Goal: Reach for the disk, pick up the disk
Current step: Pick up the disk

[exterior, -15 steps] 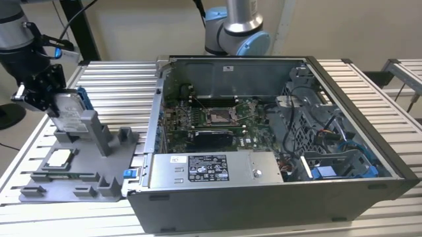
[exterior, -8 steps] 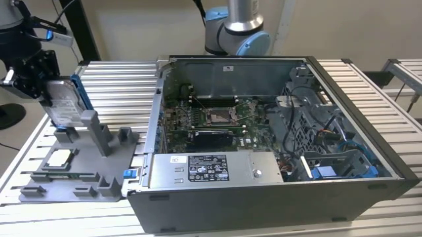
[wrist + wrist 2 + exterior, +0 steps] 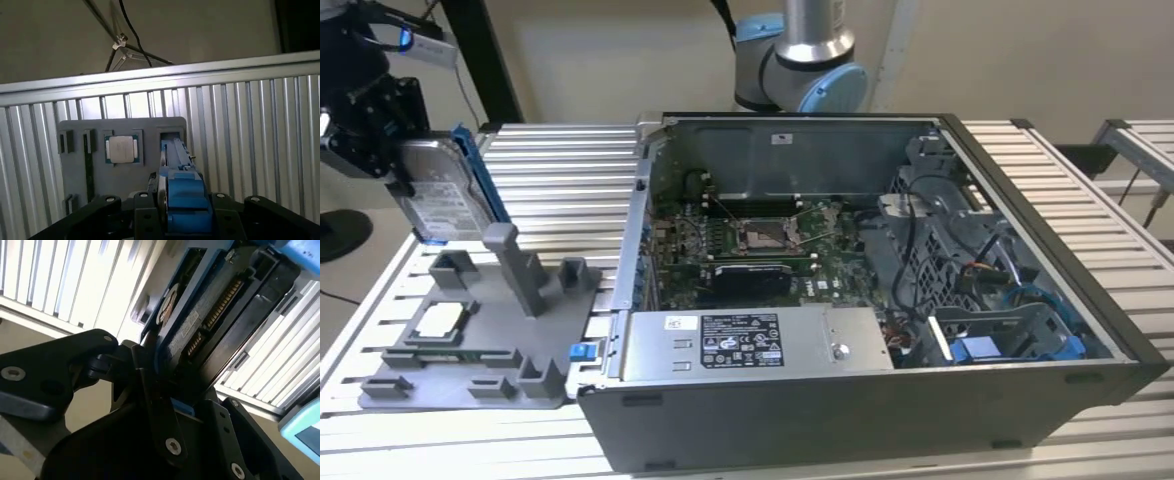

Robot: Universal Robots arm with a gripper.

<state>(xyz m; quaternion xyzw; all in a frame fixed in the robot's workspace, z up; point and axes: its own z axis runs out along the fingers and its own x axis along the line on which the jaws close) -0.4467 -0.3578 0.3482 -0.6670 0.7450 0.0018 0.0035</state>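
Arm's wrist (image 3: 367, 105) held high at the exterior view's left, jaws clamped on the disk (image 3: 443, 195)

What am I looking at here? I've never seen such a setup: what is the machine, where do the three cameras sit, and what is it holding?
This is a single robot arm with a grasping hand at its end. The exterior view comes from a camera off the arm, looking over a slatted metal table. Both wrist views come from cameras riding near the hand, so they look along it. On the table stand an open computer case and a grey holder with a small square chip in it. The hand is shut on the disk, a silver-grey hard drive with blue rails, held on edge above the holder at the exterior view's left. The second wrist view shows the disk close up. The first wrist view looks past it to the holder.
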